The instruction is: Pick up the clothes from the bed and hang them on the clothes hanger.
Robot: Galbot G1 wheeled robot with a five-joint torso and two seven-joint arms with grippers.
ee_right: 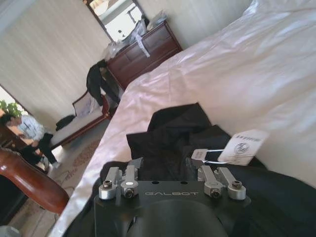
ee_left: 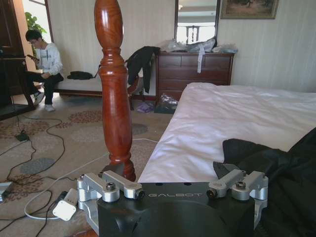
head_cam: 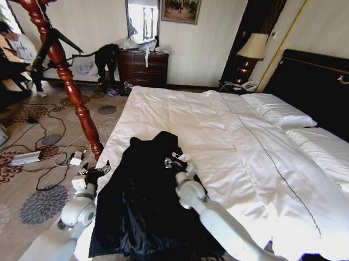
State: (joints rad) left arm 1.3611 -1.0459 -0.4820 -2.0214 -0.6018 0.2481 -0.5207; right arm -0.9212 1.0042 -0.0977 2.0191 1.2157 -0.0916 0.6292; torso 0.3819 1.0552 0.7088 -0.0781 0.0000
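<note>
Stand (head_cam: 58, 58) rises off the bed's left corner, leaning in the head view, its pegs near the top edge. Left gripper (head_cam: 92, 178) hangs at the bed's (head_cam: 263, 155) left edge, just beside the coat's (head_cam: 147, 207) left hem, jaws spread wide and empty. Coat lies flat on the near left part of the duvet, long axis running from collar away to hem near the robot. Right gripper (head_cam: 182, 174) hovers over the collar end by the white tag (head_cam: 180, 157), jaws about half open, holding nothing. By this judgement the right arm is nearer the collar.
</note>
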